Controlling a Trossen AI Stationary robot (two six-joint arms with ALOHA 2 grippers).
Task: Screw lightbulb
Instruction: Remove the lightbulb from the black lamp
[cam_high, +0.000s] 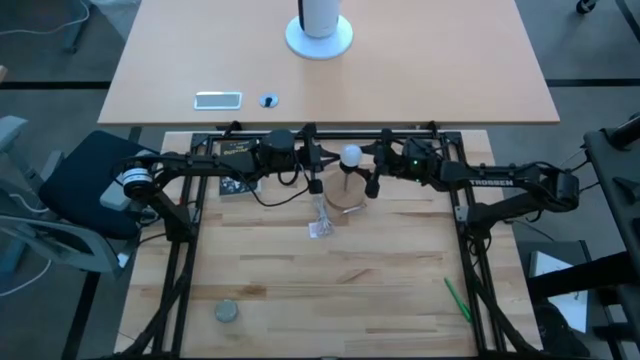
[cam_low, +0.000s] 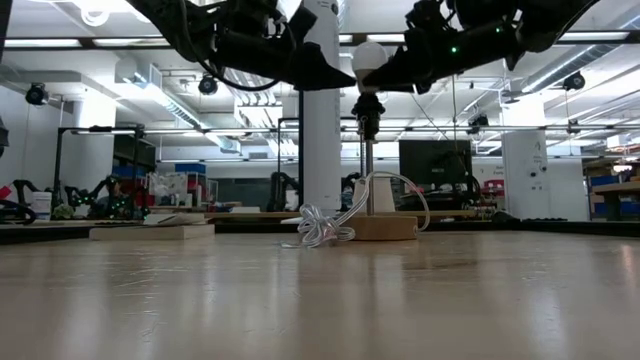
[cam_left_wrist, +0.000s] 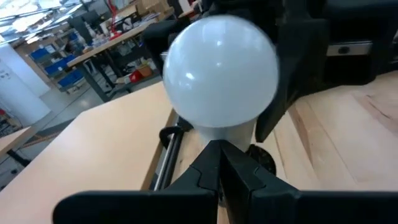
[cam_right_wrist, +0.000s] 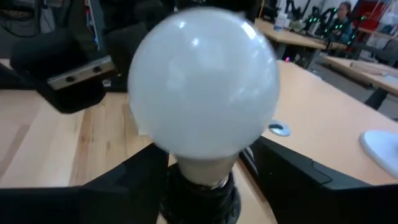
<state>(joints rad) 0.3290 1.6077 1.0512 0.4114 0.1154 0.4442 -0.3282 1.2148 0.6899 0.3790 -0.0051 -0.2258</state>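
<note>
Bulb (cam_high: 351, 155) sits upright in the black socket (cam_low: 367, 110), on top of a thin stem rising from a round wooden base (cam_low: 383, 228) on the worktop (cam_high: 330, 280). Base of the bulb is inside the socket collar in the right wrist view (cam_right_wrist: 202, 112).

Right end effector (cam_high: 372, 172) is released: fingers spread wide, one on each side of the bulb, not touching the globe. In its wrist view the two dark fingers (cam_right_wrist: 298, 177) flank the socket with clear gaps either side.

Left end effector (cam_high: 314, 165) is clenched, fingers pinched together with nothing between them. It sits just beside the bulb on the side away from the right one, tips aimed at the bulb neck; the closed tips (cam_left_wrist: 219, 163) show just below the globe in its wrist view.

The two end effectors face each other across the bulb, both level with it, well above the worktop.

A clear coiled cable (cam_low: 318, 228) lies on the worktop, touching the wooden base, below the left end effector.
</note>
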